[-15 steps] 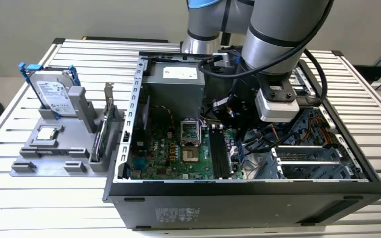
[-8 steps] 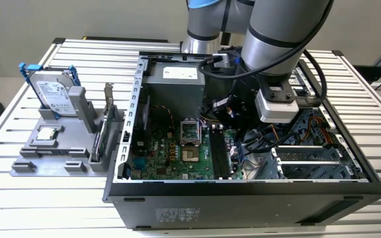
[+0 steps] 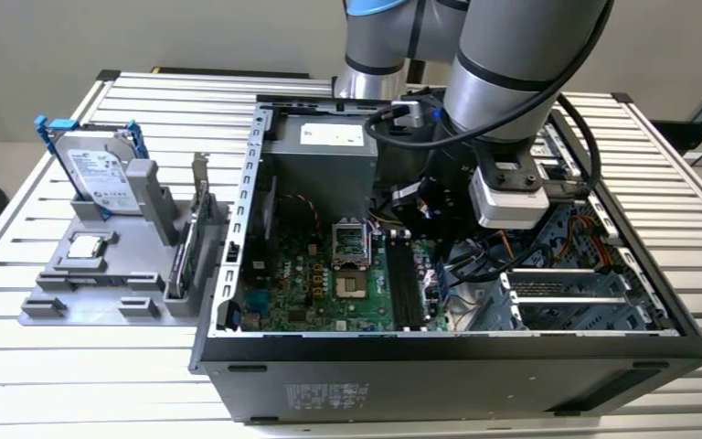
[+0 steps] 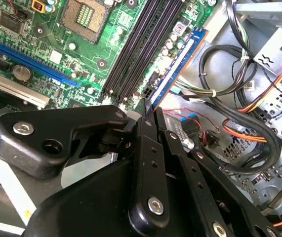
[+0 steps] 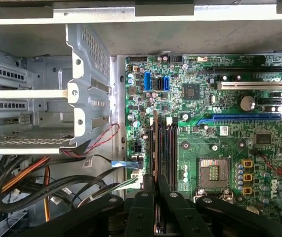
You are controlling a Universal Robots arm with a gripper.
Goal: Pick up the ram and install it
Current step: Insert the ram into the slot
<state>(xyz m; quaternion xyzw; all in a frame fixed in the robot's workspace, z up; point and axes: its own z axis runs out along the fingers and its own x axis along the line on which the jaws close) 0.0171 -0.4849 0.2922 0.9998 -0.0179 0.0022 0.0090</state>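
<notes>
Item: the ram (image 4: 178, 66), seen edge-on, held beside the memory slots, above the motherboard (image 5: 215, 143) inside the open computer case (image 3: 449, 366).

Holder: the gripper (image 4: 146, 111), fingers closed on the ram's near end.

Step, as I judge it: installing. The stick is not yet in its slot.

Next move calls for lining the stick up over its slot, then straight downward pressure, kept square to the slot.

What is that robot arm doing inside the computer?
The arm's gripper is shut on the ram, a long thin memory stick, and holds it edge-down at the memory slots on the green motherboard inside the open computer case. A hard drive stands in a grey holder beside the case.
</notes>
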